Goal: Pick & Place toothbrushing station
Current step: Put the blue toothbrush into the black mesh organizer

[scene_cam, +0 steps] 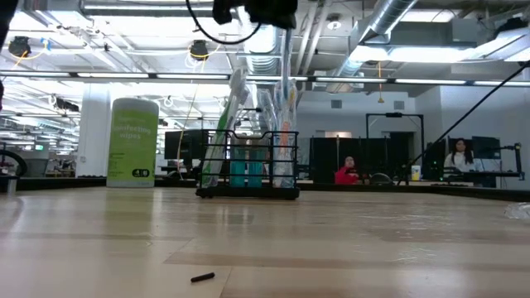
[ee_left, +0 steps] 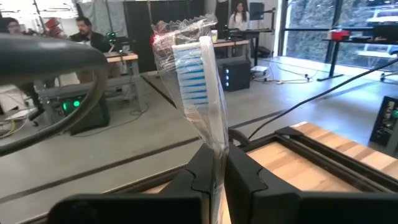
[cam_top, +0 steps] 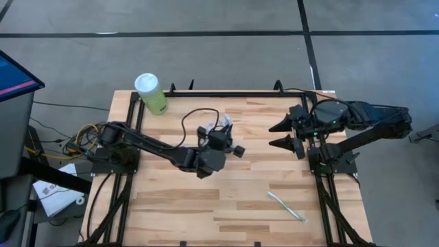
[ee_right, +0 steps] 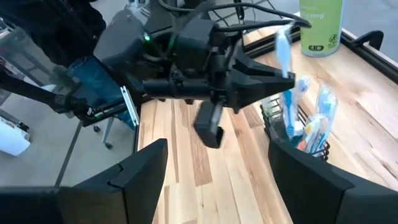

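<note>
The toothbrushing station, a small black wire-mesh caddy [scene_cam: 248, 170], stands on the table's far middle [cam_top: 214, 127] with several toothbrushes upright in it [ee_right: 301, 127]. My left gripper [cam_top: 221, 132] is above the caddy and shut on a toothbrush in a clear wrapper with blue bristles [ee_left: 194, 68]. My right gripper [ee_right: 217, 186] is open and empty, waiting at the table's right side [cam_top: 285, 134]. My left gripper pinches the wrapped toothbrush's handle just below the bristle head [ee_left: 215, 142] between its two fingers [ee_right: 264, 73]. The fingers come about level from the table's near side, across the brush. The brush stands upright, head up, its lower part [scene_cam: 287, 124] reaching down into the caddy.
A green canister with a white lid [cam_top: 151, 92] stands at the table's far left corner. A loose toothbrush [cam_top: 286, 206] lies on the near right of the table. A small black piece [scene_cam: 203, 277] lies near the front edge. People sit in the room beyond.
</note>
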### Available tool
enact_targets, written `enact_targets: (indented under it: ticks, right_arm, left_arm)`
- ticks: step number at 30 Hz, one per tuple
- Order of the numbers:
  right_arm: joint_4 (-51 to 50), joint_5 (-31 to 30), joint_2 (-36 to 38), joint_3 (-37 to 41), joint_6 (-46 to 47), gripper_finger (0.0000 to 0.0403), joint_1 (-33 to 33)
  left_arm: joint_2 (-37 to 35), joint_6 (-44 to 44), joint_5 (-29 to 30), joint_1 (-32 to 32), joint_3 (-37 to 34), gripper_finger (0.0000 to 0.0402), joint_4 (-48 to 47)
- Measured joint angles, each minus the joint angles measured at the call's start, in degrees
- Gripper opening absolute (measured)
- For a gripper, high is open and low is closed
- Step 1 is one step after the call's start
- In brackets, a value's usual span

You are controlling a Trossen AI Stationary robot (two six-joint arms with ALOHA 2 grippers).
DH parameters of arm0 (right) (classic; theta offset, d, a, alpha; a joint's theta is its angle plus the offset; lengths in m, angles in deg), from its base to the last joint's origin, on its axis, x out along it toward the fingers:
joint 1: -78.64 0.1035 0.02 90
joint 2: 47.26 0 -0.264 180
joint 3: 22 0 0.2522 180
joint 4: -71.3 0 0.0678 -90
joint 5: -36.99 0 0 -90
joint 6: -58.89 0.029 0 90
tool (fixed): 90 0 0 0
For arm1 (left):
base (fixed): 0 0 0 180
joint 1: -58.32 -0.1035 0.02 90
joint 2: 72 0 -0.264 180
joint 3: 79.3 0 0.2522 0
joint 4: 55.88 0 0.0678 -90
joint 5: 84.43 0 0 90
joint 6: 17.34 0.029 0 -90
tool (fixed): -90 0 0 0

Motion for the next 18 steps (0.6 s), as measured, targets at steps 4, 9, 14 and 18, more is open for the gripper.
enact_targets:
  ticks: [4, 9, 14, 18]
  right_arm:
    - [-0.7, 0.2, 0.0, 0.0, 0.0, 0.027, 0.6]
    - [-1.0, 0.2, 0.0, 0.0, 0.0, 0.027, 1.0]
    - [-2.0, 0.2, 0.0, 0.0, -0.1, 0.027, 1.0]
    - [-2.2, 0.2, 0.0, 0.0, -1.3, 0.027, 1.0]
  left_arm:
    - [1.2, -1.5, 0.0, -0.6, 0.0, 0.0006, -0.1]
    - [1.0, -0.8, 1.1, -1.0, -0.3, 0.0006, -0.1]
    - [-0.1, 0.1, 1.1, -0.8, -0.2, 0.0006, -0.1]
    - [-0.2, 0.4, 1.1, -1.3, -0.2, 0.0006, -0.4]
